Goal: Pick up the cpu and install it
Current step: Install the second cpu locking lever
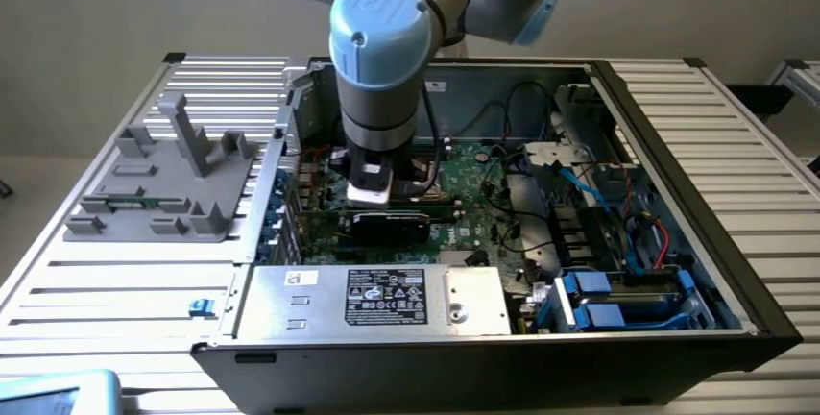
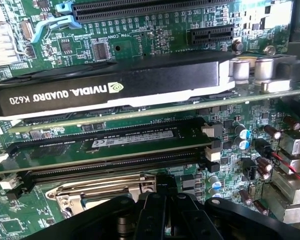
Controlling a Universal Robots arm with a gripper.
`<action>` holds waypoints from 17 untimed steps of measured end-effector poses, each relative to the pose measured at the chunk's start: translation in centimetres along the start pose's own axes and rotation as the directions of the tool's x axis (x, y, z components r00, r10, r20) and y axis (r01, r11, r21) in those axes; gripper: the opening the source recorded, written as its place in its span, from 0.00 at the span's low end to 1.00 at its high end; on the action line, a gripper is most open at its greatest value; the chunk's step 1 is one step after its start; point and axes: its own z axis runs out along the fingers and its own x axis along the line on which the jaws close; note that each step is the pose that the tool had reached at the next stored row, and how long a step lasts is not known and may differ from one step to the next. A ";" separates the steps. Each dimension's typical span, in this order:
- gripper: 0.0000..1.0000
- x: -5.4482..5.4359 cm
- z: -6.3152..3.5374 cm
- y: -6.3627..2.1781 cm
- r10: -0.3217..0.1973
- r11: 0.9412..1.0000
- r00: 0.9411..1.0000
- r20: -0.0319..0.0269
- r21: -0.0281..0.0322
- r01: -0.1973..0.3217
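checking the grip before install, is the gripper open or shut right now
Shut. In the wrist view the gripper has its black fingers drawn together above the metal socket frame, with no gap showing. The cpu does not sit between them.

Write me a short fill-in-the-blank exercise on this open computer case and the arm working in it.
1. The end effector hangs inside the open computer ____.
2. The black graphics card carries the printed brand name ____.
3. The silver box with the black-and-white label sits at the case's ____ edge in the exterior view.
4. On the table at the exterior view's left stands a ____ plastic fixture.

Missing words: case; NVIDIA; near; grey
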 end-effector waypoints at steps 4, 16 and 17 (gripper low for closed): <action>0.11 -0.1 0.02 0.01 -0.001 1.000 1.000 -0.002 -0.001 0.001; 0.11 -0.4 0.02 0.07 -0.005 1.000 1.000 -0.014 -0.001 0.005; 0.11 -0.4 0.02 0.07 -0.006 1.000 1.000 -0.016 -0.001 0.006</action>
